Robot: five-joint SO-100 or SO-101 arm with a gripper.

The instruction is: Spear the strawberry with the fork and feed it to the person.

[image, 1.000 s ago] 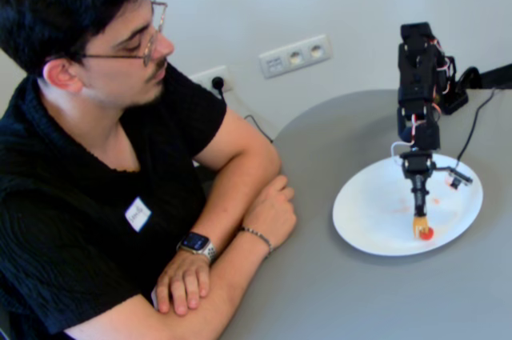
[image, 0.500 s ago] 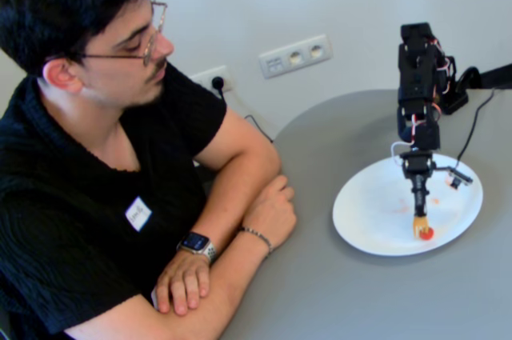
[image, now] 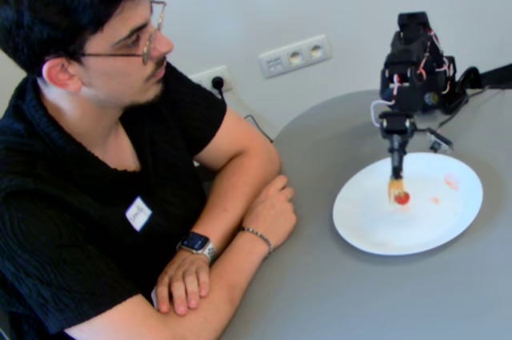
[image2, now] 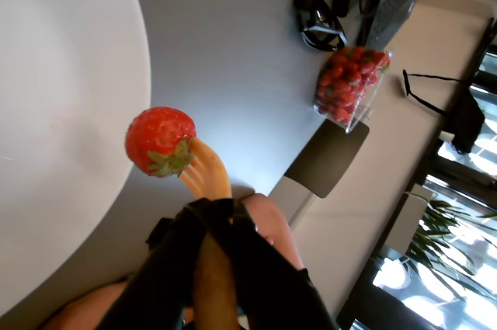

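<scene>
Red against white, the strawberry (image: 402, 197) sits a little left of the middle of the white plate (image: 456, 228), which lies at the right of the fixed view on a grey round table (image: 352, 292). The fork (image: 395, 188), pale tan on a black stem, comes straight down from the black wired arm and its tines meet the fruit.

In the wrist view the strawberry (image2: 160, 140) shows at left centre with its green leaves toward the fork (image2: 208, 175), and the tines go into it at the leafy end (how deep they go cannot be told). Nearby, the plate (image2: 54, 97) fills the left of that frame. The gripper (image2: 213, 268) at the bottom of the wrist view is clenched around the fork's stem, its black jaws wrapped about the tan handle.

My reading is that the spearing step is in hand, at or near its end, with the fruit low over the plate or resting on it.

The person (image: 104, 140) sits at the left of the fixed view, arms folded on the table edge, head turned toward the plate, well apart from the fork. A clear punnet of strawberries (image2: 349, 85) stands at the upper right of the wrist view.

Next, I judge, comes a slow lift clear of the plate with the tines kept level so the fruit does not slide off, then a swing left and up toward his mouth.
</scene>
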